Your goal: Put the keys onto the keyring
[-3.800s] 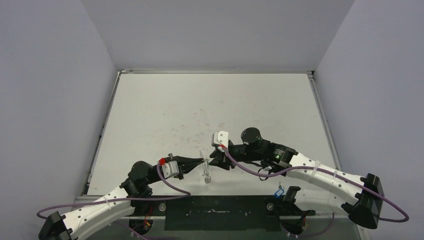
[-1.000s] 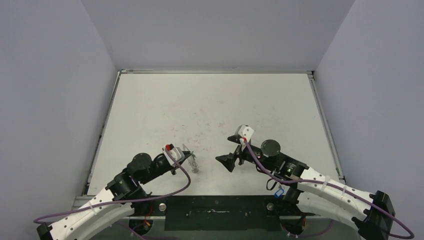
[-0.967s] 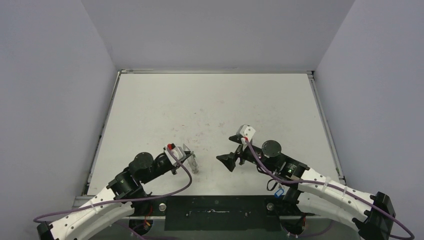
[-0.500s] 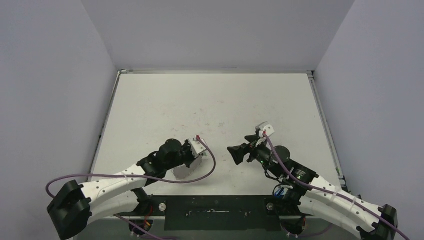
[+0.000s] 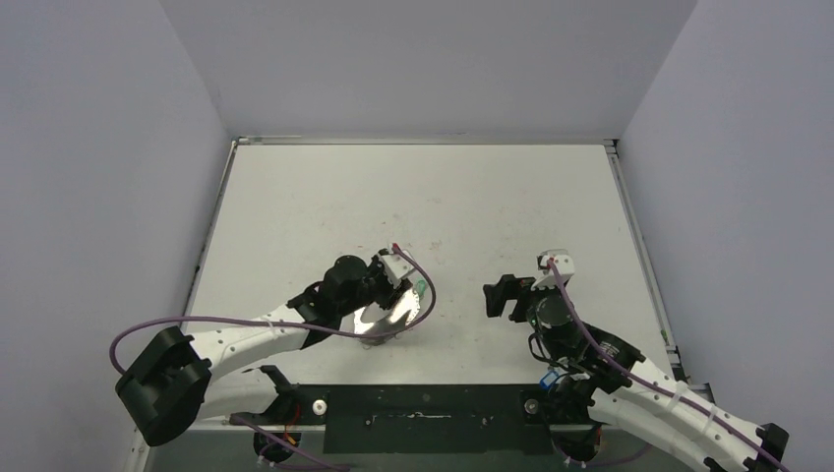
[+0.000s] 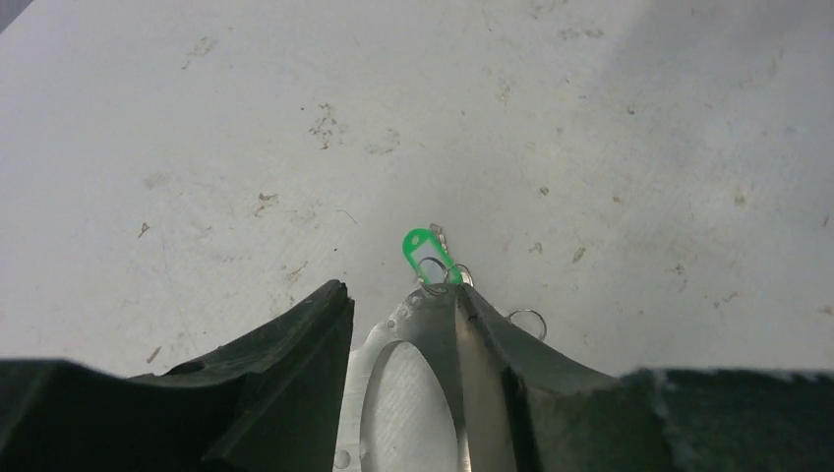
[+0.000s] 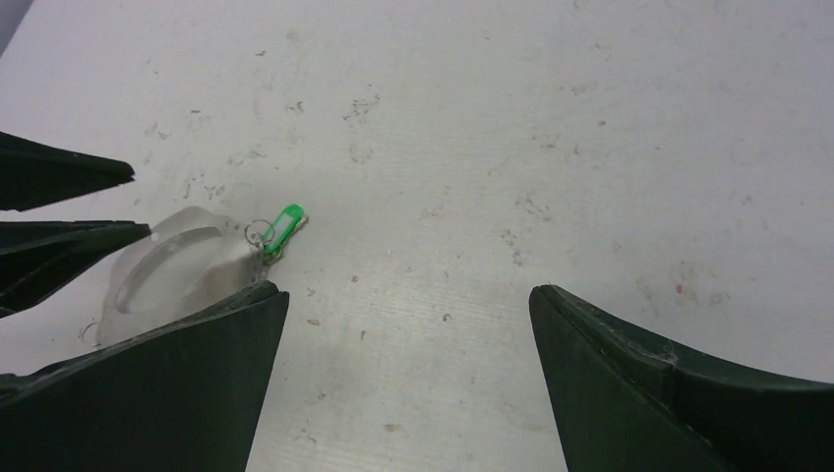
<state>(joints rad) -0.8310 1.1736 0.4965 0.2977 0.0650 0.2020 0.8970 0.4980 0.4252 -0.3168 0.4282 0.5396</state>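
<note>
The green-tagged key is just past the left gripper's fingertips, with small wire loops at its near end. The keyring, pale grey and shiny with an oval opening, sits between that gripper's narrowly parted fingers, against the right one. Whether they grip it I cannot tell.

The right wrist view shows the keyring at the left gripper's fingers. Only the top view shows the blue-tagged key, by the right arm's base.

The right gripper gapes wide, holding nothing.

A few seconds ago the left fingers were closed and the right gripper hung nearer the left one. It has since drawn back rightward.
</note>
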